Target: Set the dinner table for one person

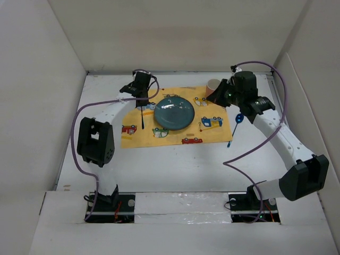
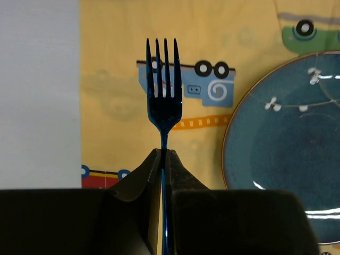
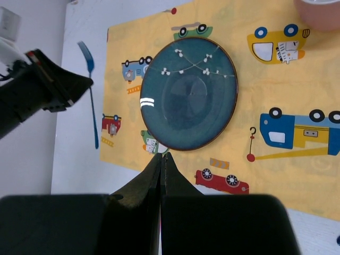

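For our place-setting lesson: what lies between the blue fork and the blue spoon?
A round teal plate on the yellow car-print cloth mat, shown in the top view.

dinner table (image 1: 175, 164) | plain white — matte | flat, rectangular | level

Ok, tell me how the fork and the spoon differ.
The fork is clamped at its handle by the left fingers; the spoon lies free, with nothing holding it. The fork is left of the plate, at the mat's left edge; the spoon is right of it, on the table beside the mat's right edge. The fork ends in four tines, the spoon in a small rounded head. Both are blue with thin handles.
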